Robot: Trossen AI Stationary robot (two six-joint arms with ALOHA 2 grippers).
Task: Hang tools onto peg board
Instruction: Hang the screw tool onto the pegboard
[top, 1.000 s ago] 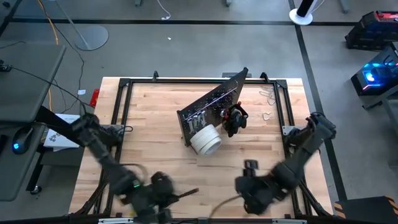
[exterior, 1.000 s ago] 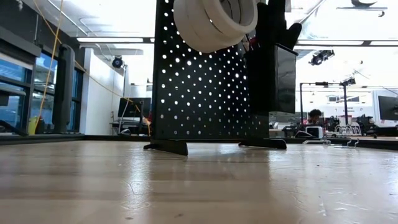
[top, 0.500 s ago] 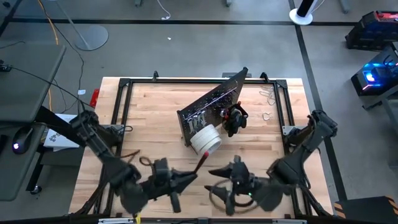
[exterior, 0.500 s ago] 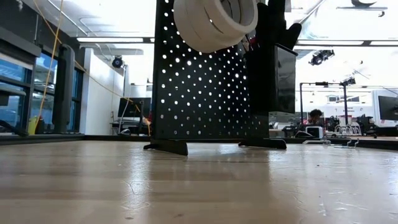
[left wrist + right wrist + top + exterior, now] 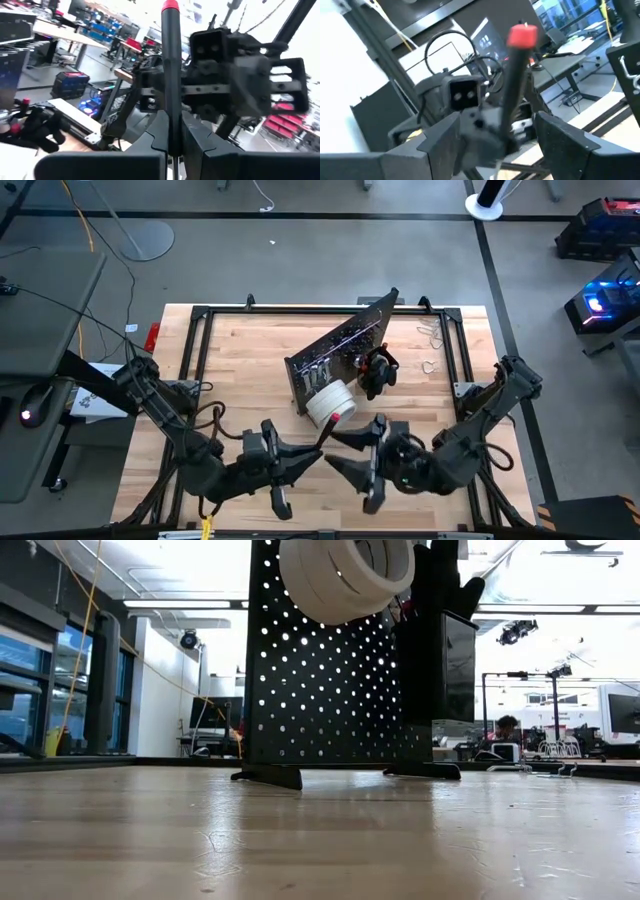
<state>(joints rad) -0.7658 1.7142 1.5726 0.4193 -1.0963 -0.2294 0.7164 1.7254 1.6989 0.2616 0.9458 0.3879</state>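
Left gripper (image 5: 300,463): jaws clenched on your screwdriver (image 5: 170,75).
Right gripper (image 5: 340,455): jaws released, facing it.
Peg board (image 5: 340,345): farther back across the counter.

Near edge is crowded: the left gripper (image 5: 312,457) and right gripper (image 5: 338,452) face each other almost nose to nose, the dark screwdriver (image 5: 326,437) between them, barely a gap. Just beyond stands the peg board (image 5: 340,345), slanted across the table (image 5: 240,370) centre, with white tape rolls (image 5: 330,404) bulging toward the grippers and a black bundle (image 5: 377,370) beside. Open wood lies far left and right of the board; small wire hooks dot the far right corner.
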